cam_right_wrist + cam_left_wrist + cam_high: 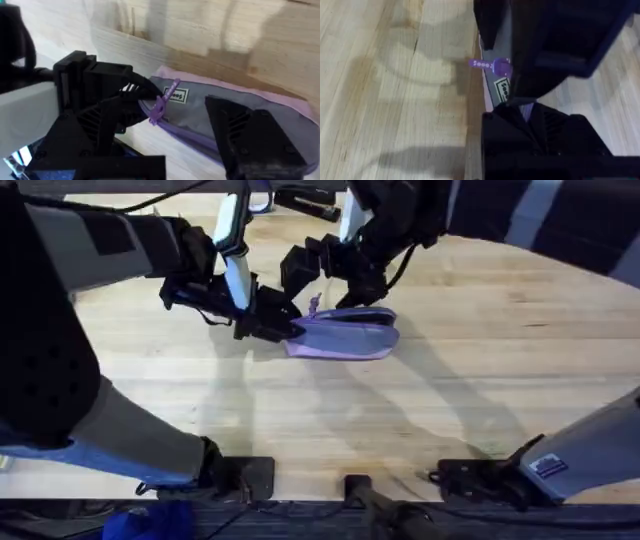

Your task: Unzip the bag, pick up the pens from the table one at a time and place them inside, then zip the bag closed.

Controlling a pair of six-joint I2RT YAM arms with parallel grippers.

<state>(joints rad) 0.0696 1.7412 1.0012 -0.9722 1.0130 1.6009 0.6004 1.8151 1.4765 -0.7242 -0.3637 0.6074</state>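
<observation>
The left claw (283, 326) clamps the end of the lavender pencil pouch (345, 335) on the surface (480, 370); the right claw (175, 125), fingers spread wide, straddles its purple zipper pull (162, 102).

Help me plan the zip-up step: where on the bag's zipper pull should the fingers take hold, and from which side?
Probably pinch the flat purple pull tab, which sticks up free at the bag's end near the left gripper. Come from above, fingers on its two flat faces, since it stands clear of the fabric.
</observation>
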